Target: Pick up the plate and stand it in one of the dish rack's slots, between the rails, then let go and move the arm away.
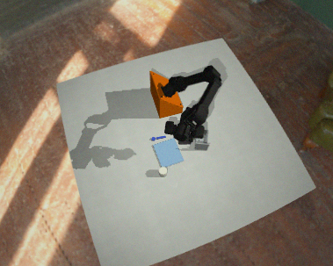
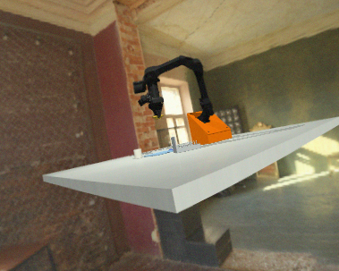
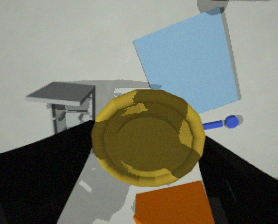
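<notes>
Gripping the plate (image 3: pixel 149 137) by its rim, the claw (image 3: pixel 148 145) hangs well above the table (image 1: pixel 235 188), its two dark fingers pressed against opposite edges of the yellow dish. From the wrist view the plate fills the space between the fingers, its hollow face turned toward the camera. In the side view the arm (image 2: pixel 185 68) arches high from its base on the orange box (image 2: pixel 208 126), with the claw pointing down and a sliver of yellow at its tip.

Below the plate lie the blue mat (image 1: pixel 168 152) and, just beside it, a small blue peg (image 1: pixel 157 138). The grey dish rack (image 3: pixel 65 100) stands on the table left of the plate in the wrist view; from above it sits just beside the arm's wrist, partly hidden by it. A white cup (image 1: pixel 162 171) stands near the mat's far corner, apart from the rack.

Broad bare table surface stretches on every side, and the objects cluster near its middle, well away from all four edges.
</notes>
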Available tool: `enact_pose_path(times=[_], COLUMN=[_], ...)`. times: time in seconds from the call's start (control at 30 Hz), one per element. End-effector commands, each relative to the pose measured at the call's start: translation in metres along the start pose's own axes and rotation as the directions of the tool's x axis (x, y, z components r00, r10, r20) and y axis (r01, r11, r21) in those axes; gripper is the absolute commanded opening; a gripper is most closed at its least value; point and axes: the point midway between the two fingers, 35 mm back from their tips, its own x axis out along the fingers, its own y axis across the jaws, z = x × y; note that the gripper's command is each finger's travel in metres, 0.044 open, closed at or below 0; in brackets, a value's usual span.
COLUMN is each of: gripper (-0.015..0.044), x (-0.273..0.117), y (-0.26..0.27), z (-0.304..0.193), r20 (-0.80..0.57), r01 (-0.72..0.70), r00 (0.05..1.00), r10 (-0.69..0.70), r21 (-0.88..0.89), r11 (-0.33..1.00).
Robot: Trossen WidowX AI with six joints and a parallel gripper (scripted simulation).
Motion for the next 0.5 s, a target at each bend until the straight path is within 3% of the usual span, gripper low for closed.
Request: enact_pose_path(times=[0.0, 0.47], gripper=[0.0000, 0.0000], x=[-0.002, -0.004], y=[0.020, 0.071], z=[-0.017, -0.073], r20=[-0.002, -0.003], r01=[-0.002, -0.002], r00=[1.000, 1.000], r10=[0.002, 0.005], r21=[0.154, 0.595], r11=[0.988, 0.804])
